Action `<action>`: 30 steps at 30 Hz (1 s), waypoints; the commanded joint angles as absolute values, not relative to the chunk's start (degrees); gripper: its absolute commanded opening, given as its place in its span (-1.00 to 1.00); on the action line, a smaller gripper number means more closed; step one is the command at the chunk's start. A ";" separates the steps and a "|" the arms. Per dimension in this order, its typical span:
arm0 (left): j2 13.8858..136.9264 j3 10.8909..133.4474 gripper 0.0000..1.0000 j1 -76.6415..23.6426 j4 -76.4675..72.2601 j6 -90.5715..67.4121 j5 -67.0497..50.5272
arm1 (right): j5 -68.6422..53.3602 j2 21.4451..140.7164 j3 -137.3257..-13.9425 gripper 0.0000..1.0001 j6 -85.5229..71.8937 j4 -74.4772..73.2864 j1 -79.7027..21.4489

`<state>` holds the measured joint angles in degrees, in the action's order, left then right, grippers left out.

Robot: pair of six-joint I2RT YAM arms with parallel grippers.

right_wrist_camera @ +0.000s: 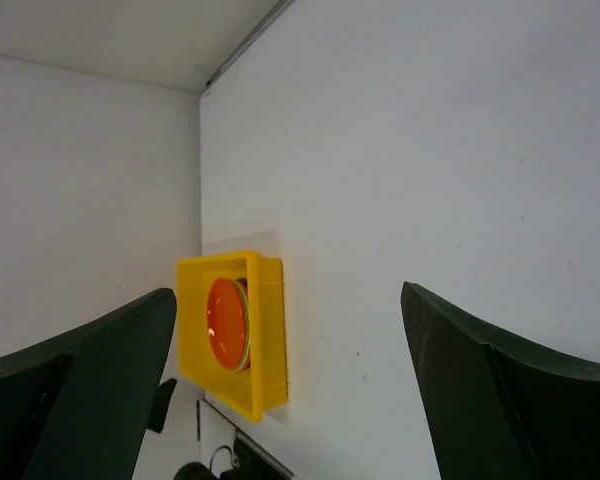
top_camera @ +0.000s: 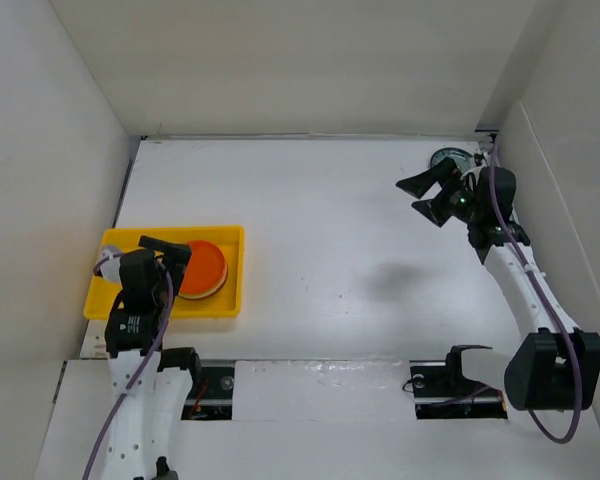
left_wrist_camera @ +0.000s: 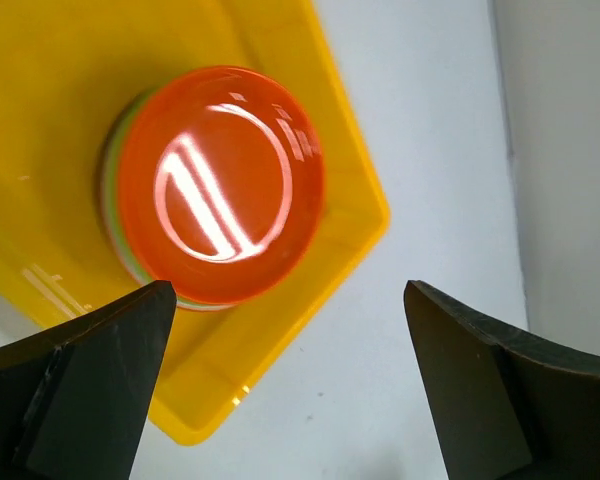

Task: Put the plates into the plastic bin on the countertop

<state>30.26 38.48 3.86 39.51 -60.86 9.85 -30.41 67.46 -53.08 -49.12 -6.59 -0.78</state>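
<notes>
**Left arm.** Nearest you, the left gripper [left_wrist_camera: 288, 300] hangs above the bin [top_camera: 220, 233], jaws spread wide and grasping nothing.

**Bin and edges.** The bin lies at the near-left of the countertop [top_camera: 330, 230]. Its left end is close to the left wall [top_camera: 40, 200] and its long side is just beyond the near edge. You have little room on those two sides. The white surface stretches wide to the bin's right and beyond it.

**Contents.** The bin holds one stack of plates, set toward its right end.
- On top lies an orange plate [left_wrist_camera: 220, 185].
- Under it you see a lime rim [left_wrist_camera: 113, 150].
- Lower still is a pale rim [left_wrist_camera: 200, 304].

That makes three plates you can count. Whether more lie beneath cannot be told.

**Right arm.** Far right, the right gripper [top_camera: 410, 196] hovers near the right wall [top_camera: 570, 200], jaws likewise spread and empty.

**Last plate.** Just behind the right gripper, in the far-right corner, one patterned plate [top_camera: 448, 158] lies on the countertop, partly hidden and outside the bin.
</notes>
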 commanded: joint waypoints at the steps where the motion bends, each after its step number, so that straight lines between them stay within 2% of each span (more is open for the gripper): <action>1: 29.87 41.03 0.98 3.69 29.03 -53.64 -0.76 | -25.33 69.25 -51.51 1.00 -51.85 -3.60 4.02; 5: 47.93 44.99 0.98 3.69 18.30 -44.58 -17.64 | -18.21 73.29 -46.68 1.00 -55.45 0.68 9.73; 10: 55.80 50.26 0.98 1.95 9.76 -40.61 -24.78 | -12.84 84.07 -47.27 1.00 -60.46 5.79 17.13; 12: 59.74 55.26 0.98 -1.73 9.76 -39.21 -23.13 | -12.83 89.27 -51.65 0.95 -60.47 6.85 19.58; 14: 62.48 60.78 0.98 -11.57 11.43 -37.36 -17.18 | -13.44 96.83 -54.22 0.94 -62.48 7.46 21.09; 17: 67.23 63.89 0.98 -22.63 10.90 -37.35 -14.60 | -14.94 104.64 -57.82 0.91 -65.12 10.99 22.50; 20: 69.96 63.81 0.98 -29.59 6.61 -37.35 -13.80 | -14.94 111.06 -64.23 0.92 -66.44 10.37 22.50; 25: 71.72 60.31 0.98 -33.13 2.56 -37.35 -15.11 | -14.33 117.15 -74.25 0.90 -68.29 4.94 23.12; 28: 71.72 59.07 0.98 -33.13 1.05 -37.35 -15.73 | -15.02 121.45 -81.90 0.81 -68.29 -1.13 23.12; 30: 72.24 59.06 0.98 -33.13 0.44 -37.35 -15.73 | -16.34 123.65 -85.85 0.65 -68.29 -3.25 23.12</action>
